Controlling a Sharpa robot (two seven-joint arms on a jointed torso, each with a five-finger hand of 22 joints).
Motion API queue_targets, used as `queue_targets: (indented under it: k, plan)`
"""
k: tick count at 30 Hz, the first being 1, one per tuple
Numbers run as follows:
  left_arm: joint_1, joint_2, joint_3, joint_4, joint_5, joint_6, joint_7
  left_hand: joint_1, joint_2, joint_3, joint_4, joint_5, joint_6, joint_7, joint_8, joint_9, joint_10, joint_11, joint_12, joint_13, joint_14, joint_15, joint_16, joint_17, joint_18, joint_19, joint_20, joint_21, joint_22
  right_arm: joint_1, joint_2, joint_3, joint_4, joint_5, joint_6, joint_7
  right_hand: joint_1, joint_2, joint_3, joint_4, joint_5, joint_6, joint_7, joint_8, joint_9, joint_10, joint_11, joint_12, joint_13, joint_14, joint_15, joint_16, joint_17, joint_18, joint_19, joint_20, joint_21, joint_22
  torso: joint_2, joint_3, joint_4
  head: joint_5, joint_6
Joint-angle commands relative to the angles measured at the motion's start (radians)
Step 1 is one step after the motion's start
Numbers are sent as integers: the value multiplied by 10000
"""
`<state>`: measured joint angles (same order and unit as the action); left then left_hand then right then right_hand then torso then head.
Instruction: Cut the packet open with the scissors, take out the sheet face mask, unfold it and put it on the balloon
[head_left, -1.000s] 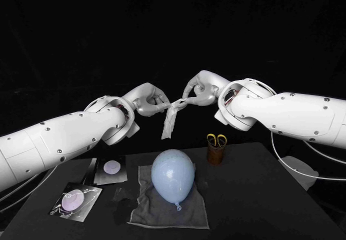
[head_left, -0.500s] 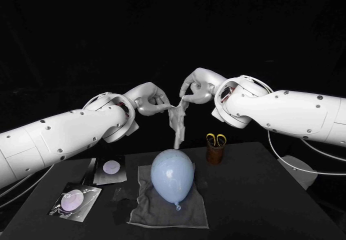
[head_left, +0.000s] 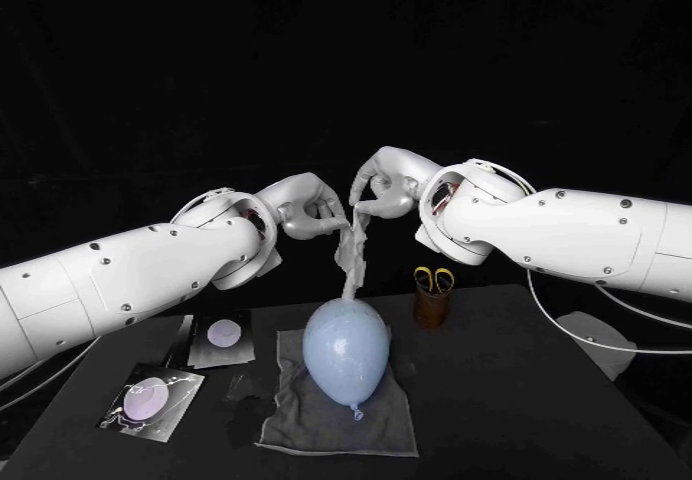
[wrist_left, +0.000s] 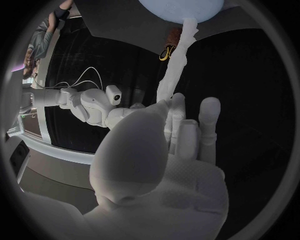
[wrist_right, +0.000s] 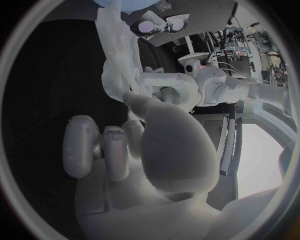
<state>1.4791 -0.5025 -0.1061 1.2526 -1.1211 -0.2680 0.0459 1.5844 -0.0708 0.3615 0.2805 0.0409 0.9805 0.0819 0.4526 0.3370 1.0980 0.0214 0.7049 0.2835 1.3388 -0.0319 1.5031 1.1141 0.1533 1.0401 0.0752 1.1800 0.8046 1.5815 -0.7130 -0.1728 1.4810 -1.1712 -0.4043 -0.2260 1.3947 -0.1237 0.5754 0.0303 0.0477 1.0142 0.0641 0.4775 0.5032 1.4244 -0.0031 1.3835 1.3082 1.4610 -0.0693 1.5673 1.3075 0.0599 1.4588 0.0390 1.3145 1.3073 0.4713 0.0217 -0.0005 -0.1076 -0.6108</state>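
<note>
"White fabric is seen hanging at the centre. Is that the sheet face mask (head_left: 348, 262)?"

"Yes. It is held up in the air above the black surface (head_left: 548, 400), bunched into a narrow, crumpled strip. Its lower end is seen meeting the far tip of the balloon (head_left: 346, 350)."

"How is it held?"

"Its top is pinched from both sides. The left robot hand (head_left: 306, 207) is closed on one side of the upper end, with thumb and fingertips pressed onto the fabric. The right robot hand (head_left: 381, 190) is closed on the other side in the same way. The two are raised close together, almost touching."

"And the balloon?"

"It is pale blue and laid lengthwise on a grey cloth (head_left: 339, 415), with its knot pointed toward the robot."

"What else is laid out?"

"Scissors (head_left: 431, 278) with yellow handles are stood in a brown holder (head_left: 430, 312), just right of the balloon's far end. A packet (head_left: 221, 340) is laid left of the cloth, and a second packet (head_left: 149, 403) nearer the front left. A pale round patch is shown on each."
</note>
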Motion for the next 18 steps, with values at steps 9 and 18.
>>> queue_targets:
  k: [9,18]
  plan:
    - [24,-491,114,228,830,-228,-222,192,320,211,-65,72,-189,148,271,900,-196,106,2,22,-96,91,-72,-147,45,-160,29,-137,-279,-14,-127,4,-248,-162,34,-46,-132,-16,60,9,13,-14,79,65,9,437,-16,24,1070,1098,28,35,2633,-115,269,21,13,1992,17,5,-22,-29,-29]
    - [171,-931,427,559,3612,617,-301,180,375,294,-105,73,-285,188,305,1075,-342,151,161,112,-206,146,-94,-266,114,-504,82,-373,-672,-15,-134,3,-587,-42,64,153,-167,-31,67,5,12,-31,81,69,9,413,-14,-19,1037,1098,28,35,2633,-107,254,21,-30,1981,-13,0,-6,-67,-62]
